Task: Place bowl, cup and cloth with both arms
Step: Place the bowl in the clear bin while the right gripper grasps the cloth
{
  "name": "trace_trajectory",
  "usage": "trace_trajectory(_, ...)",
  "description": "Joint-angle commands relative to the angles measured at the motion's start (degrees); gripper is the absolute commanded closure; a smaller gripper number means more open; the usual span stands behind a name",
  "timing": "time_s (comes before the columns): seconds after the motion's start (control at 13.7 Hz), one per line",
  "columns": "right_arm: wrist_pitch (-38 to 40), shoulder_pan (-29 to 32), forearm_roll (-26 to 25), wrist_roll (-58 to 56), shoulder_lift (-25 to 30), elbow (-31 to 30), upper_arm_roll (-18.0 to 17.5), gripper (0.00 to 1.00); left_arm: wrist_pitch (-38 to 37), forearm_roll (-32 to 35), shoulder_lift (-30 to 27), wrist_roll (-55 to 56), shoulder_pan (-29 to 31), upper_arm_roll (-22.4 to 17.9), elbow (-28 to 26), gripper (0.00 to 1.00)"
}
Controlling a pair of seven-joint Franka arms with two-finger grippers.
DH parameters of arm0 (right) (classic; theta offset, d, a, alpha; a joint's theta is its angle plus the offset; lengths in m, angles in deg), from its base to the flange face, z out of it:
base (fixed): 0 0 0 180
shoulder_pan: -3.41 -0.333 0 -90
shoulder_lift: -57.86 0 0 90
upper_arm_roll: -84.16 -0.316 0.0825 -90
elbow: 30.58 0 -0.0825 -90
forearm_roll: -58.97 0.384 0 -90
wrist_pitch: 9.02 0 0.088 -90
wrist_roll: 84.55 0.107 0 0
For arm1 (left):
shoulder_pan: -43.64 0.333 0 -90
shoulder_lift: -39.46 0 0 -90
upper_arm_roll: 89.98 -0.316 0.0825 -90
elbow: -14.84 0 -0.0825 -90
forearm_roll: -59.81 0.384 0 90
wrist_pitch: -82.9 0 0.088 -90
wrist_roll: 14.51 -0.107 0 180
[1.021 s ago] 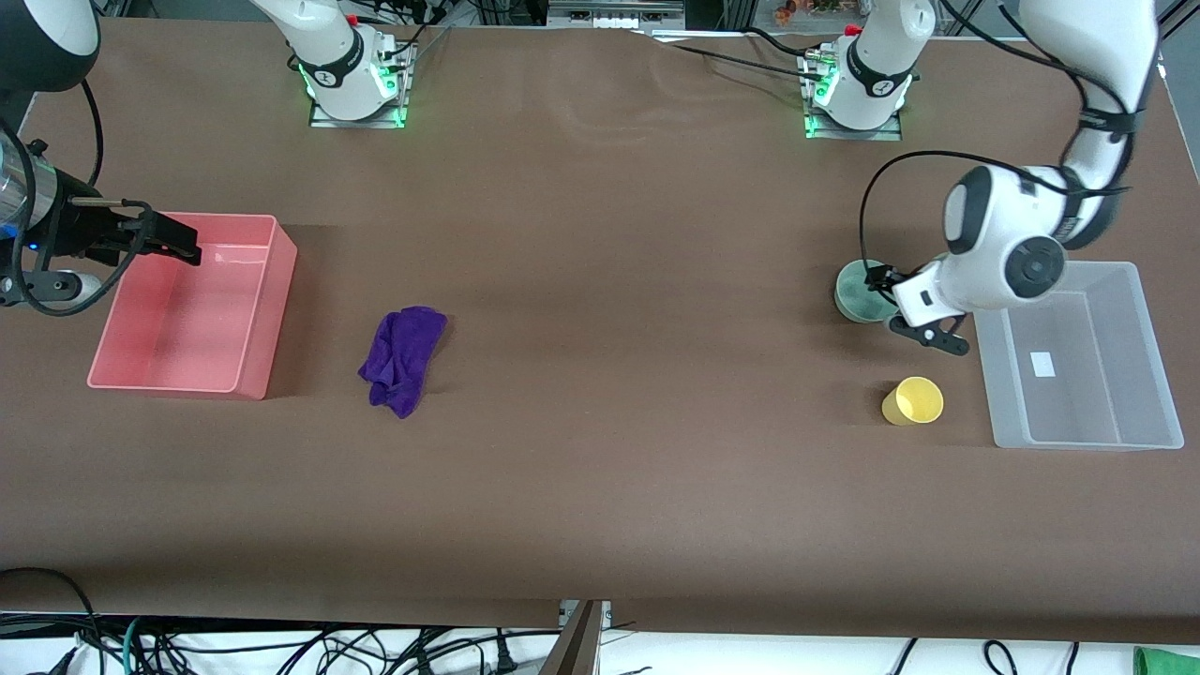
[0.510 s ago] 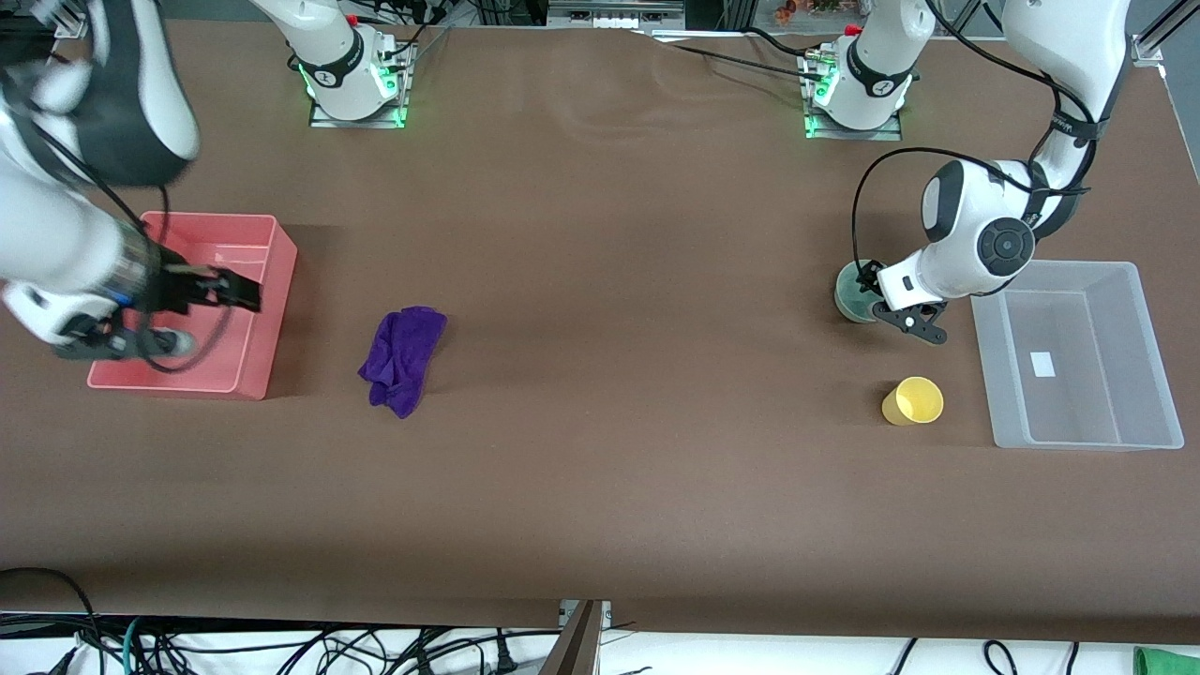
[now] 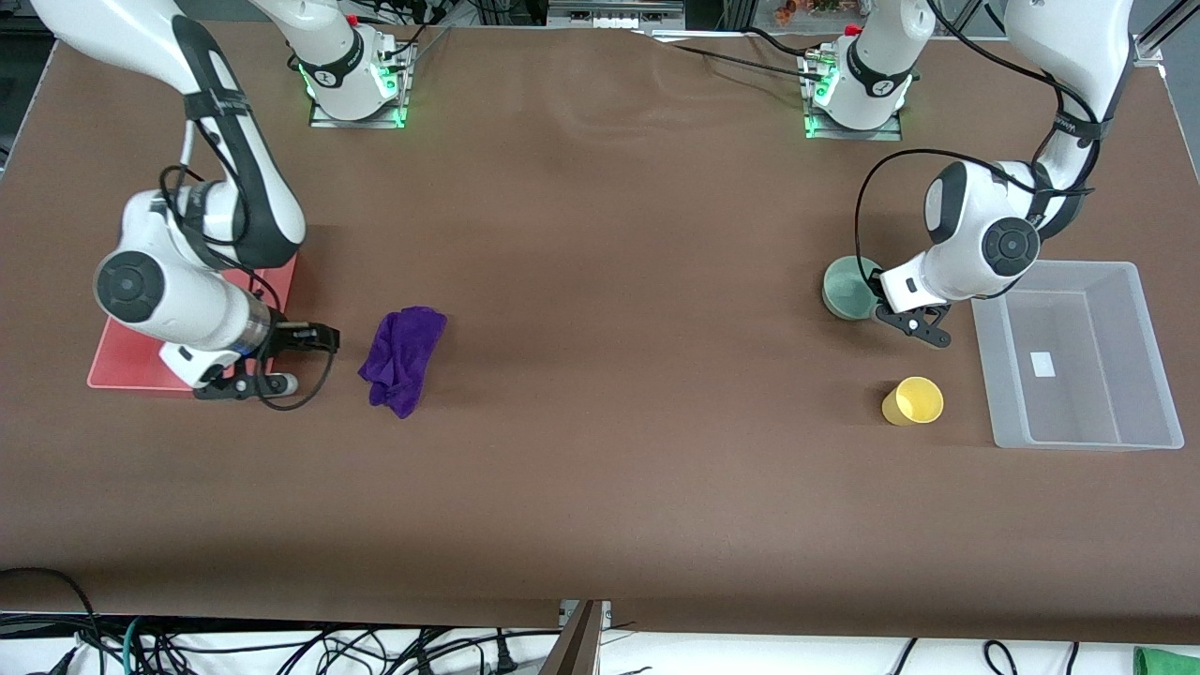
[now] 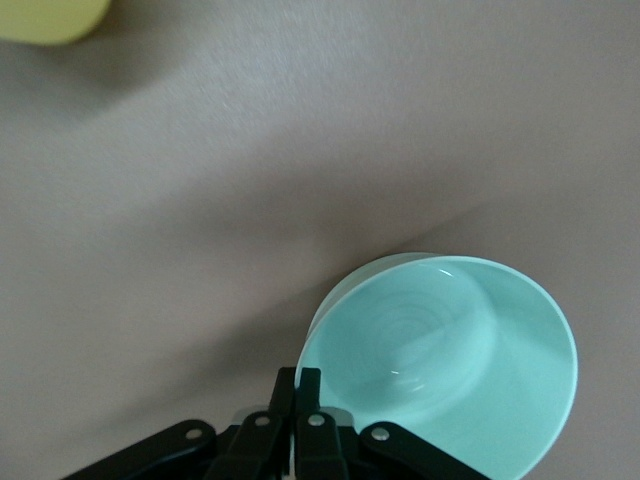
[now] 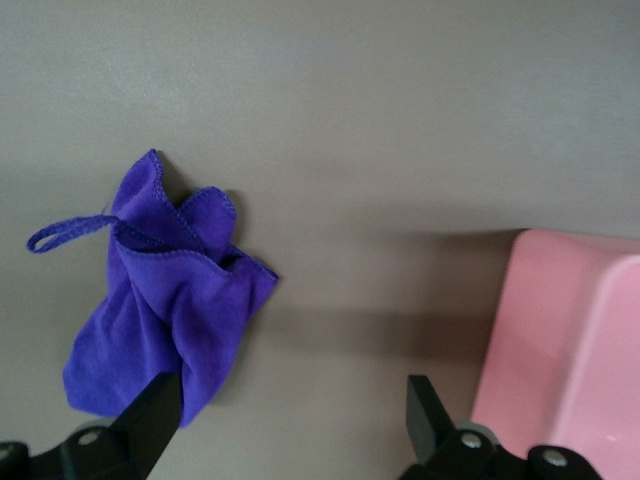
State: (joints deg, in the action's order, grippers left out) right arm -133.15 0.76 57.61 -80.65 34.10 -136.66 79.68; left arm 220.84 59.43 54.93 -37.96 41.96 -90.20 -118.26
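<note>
Left pincer pinched the mint bowl's rim beside the clear bin; lifting level would steady it. Right pincer, spread, hung between the purple cloth and pink bin; the yellow cup sat near the clear bin.

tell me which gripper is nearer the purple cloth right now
The right. The right gripper sits beside the purple cloth, fingers open, between it and the pink bin. The left gripper is at the left arm's end of the table, shut on the mint-green bowl.
</note>
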Motion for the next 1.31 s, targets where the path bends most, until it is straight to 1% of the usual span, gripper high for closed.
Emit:
trace_trajectory(0.0,-3.5,-0.3,0.5,8.4,-2.6,-0.3,-1.3,0.0,-6.8,1.0,-1.7,-1.8,1.2,-0.4,5.3,1.0)
trace_trajectory(0.15,-5.1,-2.4,0.6,12.6,-3.3,-0.2,-1.9,0.0,-13.9,1.0,-1.2,-3.6,3.7,-0.4,12.1,1.0)
trace_trajectory(0.29,-8.7,-4.0,0.4,18.8,-5.9,0.2,-2.0,0.0,-22.9,1.0,-0.7,-7.8,7.8,-0.4,20.9,1.0)
trace_trajectory(0.36,-11.1,-4.7,0.2,20.3,-7.7,0.3,-2.0,0.0,-27.9,1.7,0.6,-10.2,10.6,-0.4,26.9,1.0)
trace_trajectory(0.51,-15.2,-5.4,0.1,20.5,-10.2,0.2,-2.0,0.0,-35.9,6.4,5.3,-15.8,15.0,-0.3,38.6,1.0)
trace_trajectory(0.58,-16.0,-5.4,-0.1,20.5,-11.2,0.1,-2.0,0.0,-36.5,8.5,7.2,-18.2,17.2,-0.3,41.6,1.0)
trace_trajectory(0.66,-16.9,-5.9,-0.1,20.4,-11.9,0.1,-2.0,0.24,-36.4,10.0,9.3,-20.2,19.0,-0.3,42.8,1.0)
trace_trajectory(0.73,-17.2,-6.2,-0.2,20.4,-12.3,0.2,-2.0,0.72,-36.3,10.9,11.5,-21.2,20.2,-0.4,44.4,1.0)
trace_trajectory(0.8,-17.2,-6.6,0.0,20.4,-12.8,0.3,-2.0,1.0,-36.0,11.0,13.7,-21.2,21.7,-0.4,44.9,1.0)
trace_trajectory(0.95,-17.1,-6.7,0.1,20.4,-12.8,0.4,-1.9,1.0,-32.1,10.4,18.3,-21.4,24.3,-0.3,44.9,1.0)
trace_trajectory(1.09,-16.7,-6.2,-0.1,19.5,-12.2,0.7,-1.8,1.0,-27.3,10.2,22.9,-21.5,25.3,-0.2,44.9,1.0)
trace_trajectory(1.17,-15.4,-6.1,-0.1,19.5,-11.1,1.0,-1.8,1.0,-24.4,10.2,24.2,-21.5,26.0,-0.2,44.9,1.0)
trace_trajectory(1.24,-11.7,-5.9,-0.2,18.9,-9.6,2.2,-1.7,1.0,-23.3,10.1,24.6,-21.4,26.1,-0.2,44.9,1.0)
